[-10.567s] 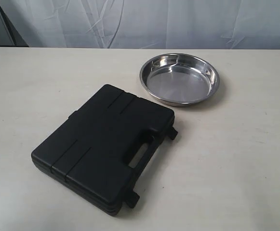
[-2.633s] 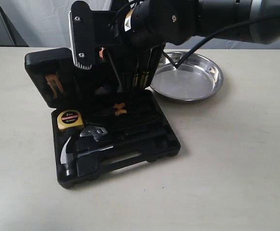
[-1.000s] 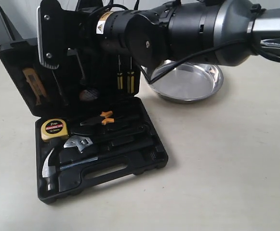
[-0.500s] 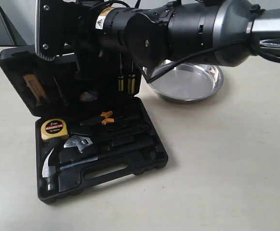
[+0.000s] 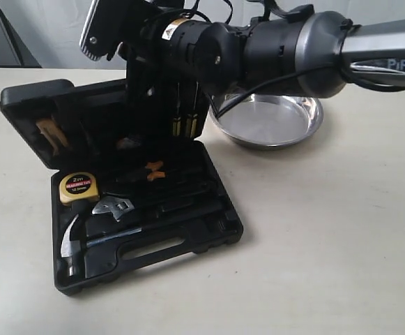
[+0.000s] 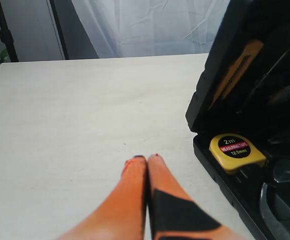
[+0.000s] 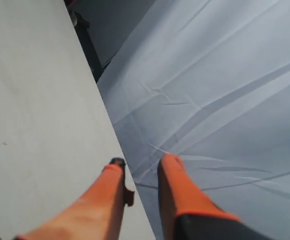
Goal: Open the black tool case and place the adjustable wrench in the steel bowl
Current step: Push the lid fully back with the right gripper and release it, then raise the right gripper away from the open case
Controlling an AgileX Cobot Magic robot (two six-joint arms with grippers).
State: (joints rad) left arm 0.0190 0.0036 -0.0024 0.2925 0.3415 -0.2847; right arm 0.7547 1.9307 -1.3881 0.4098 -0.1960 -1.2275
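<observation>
The right hand (image 7: 144, 162) is seen with its fingers apart and nothing between them, aimed past the edge of the counter (image 7: 30, 100) toward a pale curtain (image 7: 224, 75). The left hand (image 6: 145, 159) is empty, with its fingers pressed together, and is held low over the counter beside the black tool case (image 5: 146, 259).

In the exterior view the right arm (image 5: 272, 45) is stretched across above the raised lid (image 5: 28, 105). The adjustable wrench (image 5: 113, 206) is lodged in the lower tray, its silver head just beside the tape measure (image 5: 77, 188) and close above the hammer (image 5: 73, 241). It is well apart from the steel bowl (image 5: 272, 122), which is set behind the case.

Three risks can be judged from this:
- **Lid:** it may be clipped as the arm is brought down, and tipped shut over the tray.
- **Grip:** with neighbours packed so tightly, the hammer or tape may be caught by a finger instead of the wrench.
- **Case:** if the wrench is gripped snugly by its recess, the whole light case may be dragged or lifted — unless it is braced.
</observation>
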